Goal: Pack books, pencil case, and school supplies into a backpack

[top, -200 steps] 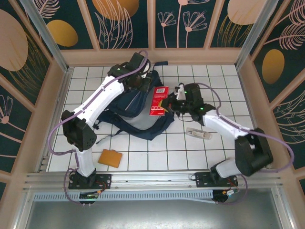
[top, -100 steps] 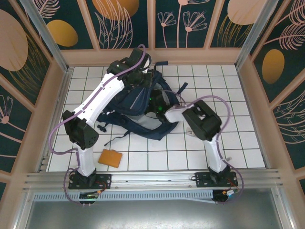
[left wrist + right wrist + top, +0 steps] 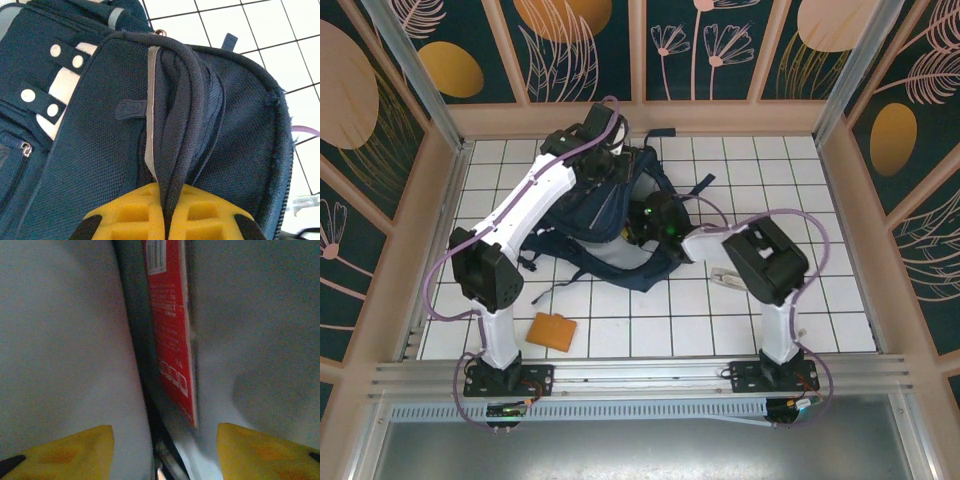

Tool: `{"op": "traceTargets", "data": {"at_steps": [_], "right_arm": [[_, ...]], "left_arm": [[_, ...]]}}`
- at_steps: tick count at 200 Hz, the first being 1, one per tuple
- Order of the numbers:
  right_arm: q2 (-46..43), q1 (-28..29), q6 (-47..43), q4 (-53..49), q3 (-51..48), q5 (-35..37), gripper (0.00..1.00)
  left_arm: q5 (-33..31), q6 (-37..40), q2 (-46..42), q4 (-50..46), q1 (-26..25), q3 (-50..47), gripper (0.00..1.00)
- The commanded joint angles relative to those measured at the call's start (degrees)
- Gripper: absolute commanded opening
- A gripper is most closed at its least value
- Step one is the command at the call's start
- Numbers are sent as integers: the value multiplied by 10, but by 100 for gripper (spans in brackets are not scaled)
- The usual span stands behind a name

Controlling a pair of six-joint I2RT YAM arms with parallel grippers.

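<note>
R gripper (image 3: 160, 440): jaws wide, gripping nothing. Red flat rectangle (image 3: 172, 335) lies just ahead of it, inside backpack (image 3: 60, 340). L gripper (image 3: 165, 215): clamped on rim fold (image 3: 175, 125), apparently holding mouth open. Step: loading supplies. Next: R backs out clear and goes for pale slim piece.

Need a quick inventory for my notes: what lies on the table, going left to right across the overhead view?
In order: orange pad → backpack → pale slim piece.
</note>
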Motion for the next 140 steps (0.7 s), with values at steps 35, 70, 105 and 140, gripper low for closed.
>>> {"op": "traceTargets", "data": {"at_steps": [35, 70, 105, 140], "right_arm": [[-184, -51, -149, -188, -101, -37, 57], [-307, -80, -309, -392, -103, 69, 56], [-420, -140, -440, -482, -138, 27, 57], [-423, -93, -576, -581, -84, -62, 55]], "left_arm": [[31, 44, -45, 121, 19, -122, 3], [97, 37, -27, 118, 19, -146, 63], [14, -28, -110, 105, 24, -232, 74], [-6, -121, -274, 107, 77, -404, 77]]}}
